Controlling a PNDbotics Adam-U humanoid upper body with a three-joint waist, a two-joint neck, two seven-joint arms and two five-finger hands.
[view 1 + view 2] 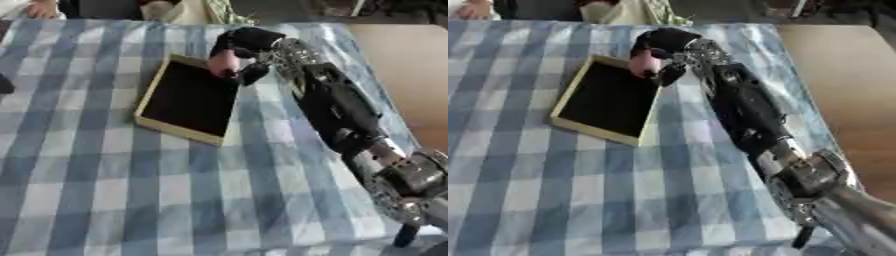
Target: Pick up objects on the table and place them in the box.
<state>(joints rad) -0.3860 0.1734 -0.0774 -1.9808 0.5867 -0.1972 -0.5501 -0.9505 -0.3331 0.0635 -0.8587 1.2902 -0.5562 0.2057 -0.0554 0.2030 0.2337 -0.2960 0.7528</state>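
Nearest the camera, at the lower right, the silver joints of the right arm point(398, 175) come into view, and from there its black forearm runs up and leftward across the table. The table is covered by a blue-and-white checked cloth point(105, 190), which lies smooth over the whole near half with nothing resting on it there.

Further back, left of the forearm, sits the box point(150, 95): a shallow rectangular tray with a pale tan rim and a dark, near-black inside (it lies turned a little askew to the checks of the cloth). Its near corner points toward the lower middle of the view, its far right corner toward the hand.

At the far right corner of the box is the right hand point(248, 42), black, wrist bent so that the fingers point down. Its fingers and thumb are curled round a small pink object point(222, 62), pale and rounded, held upright and hanging from the hand. The pink object is at the box's far right corner, over or just inside the rim; whether it touches the box cannot be told.

At the left edge of the left eye view, a small dark shape point(5, 84) shows beside the cloth; what it is cannot be made out.

Beyond the cloth's right side lies a bare brown tabletop point(411, 65).
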